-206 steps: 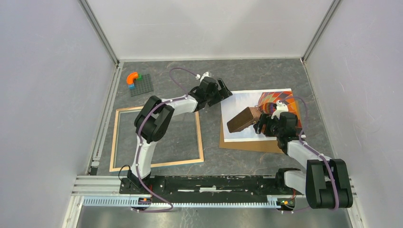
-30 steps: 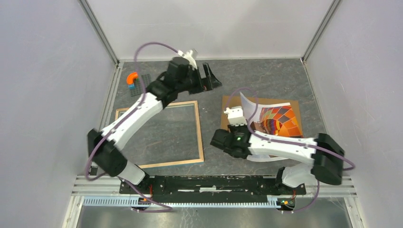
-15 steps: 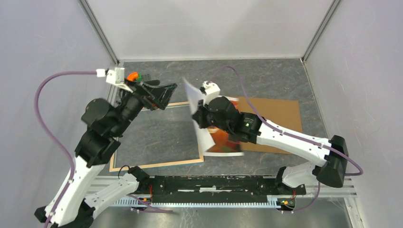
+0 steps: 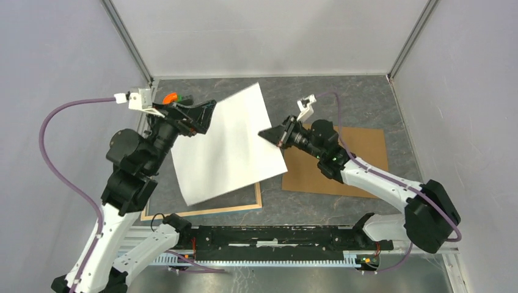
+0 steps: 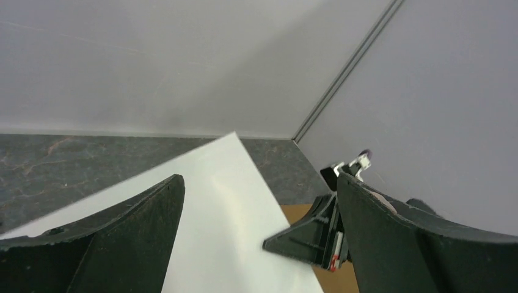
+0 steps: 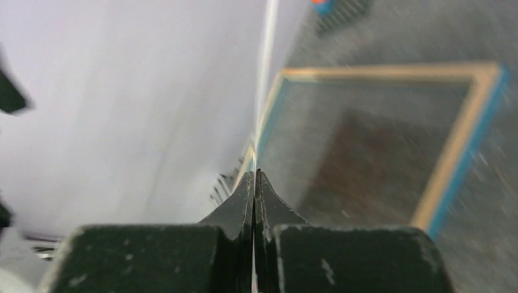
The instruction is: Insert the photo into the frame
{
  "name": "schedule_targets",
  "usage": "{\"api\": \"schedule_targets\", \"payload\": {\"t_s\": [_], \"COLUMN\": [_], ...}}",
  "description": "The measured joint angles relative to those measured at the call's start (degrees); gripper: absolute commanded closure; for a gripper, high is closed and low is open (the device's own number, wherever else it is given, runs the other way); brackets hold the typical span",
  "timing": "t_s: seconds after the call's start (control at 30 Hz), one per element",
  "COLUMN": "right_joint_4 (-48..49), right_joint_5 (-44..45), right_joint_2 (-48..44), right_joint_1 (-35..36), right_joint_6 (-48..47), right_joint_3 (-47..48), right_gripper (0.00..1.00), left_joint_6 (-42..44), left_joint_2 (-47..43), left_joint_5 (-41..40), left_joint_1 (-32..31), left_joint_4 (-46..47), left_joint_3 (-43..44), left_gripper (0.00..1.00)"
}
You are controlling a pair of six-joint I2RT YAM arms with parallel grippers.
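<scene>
Top external: photo (image 4: 226,146) swung leftward over frame (image 4: 214,210)

White arms (image 4: 379,183), black joints (image 4: 125,183), purple cables (image 4: 42,135).

Brown backing board (image 4: 357,162) flat on grey table (image 4: 354,97); orange block (image 4: 170,97) near far-left corner.
</scene>
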Motion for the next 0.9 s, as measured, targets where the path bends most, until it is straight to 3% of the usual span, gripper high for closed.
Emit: {"api": "schedule_targets", "payload": {"t_s": [0.3,0.5,0.9], "right_joint_4": [3.5,6.9,13.8], "right_joint_5": [-0.6,2.5,10.2], "right_joint_2": [7.8,11.1,18.3], "right_joint_1": [-3.2,-3.5,1.7], "right_joint_6": [3.0,3.1,5.1], "right_joint_3": [-17.3,-19.2,-18.5], "right_gripper": [1.00,1.00,1.00], "left_joint_6": [-3.0,-5.3,-7.6], "left_joint_2": [13.4,20.1,20.6], "left_joint_5": [10.3,16.4,20.7], "left_joint_1": [4.2,4.2,4.2], "left_joint_4": [1.3,0.6,0.6], "left_joint_3": [-0.4,-0.4,-0.3], "left_gripper": [0.00,0.00,0.00]}}
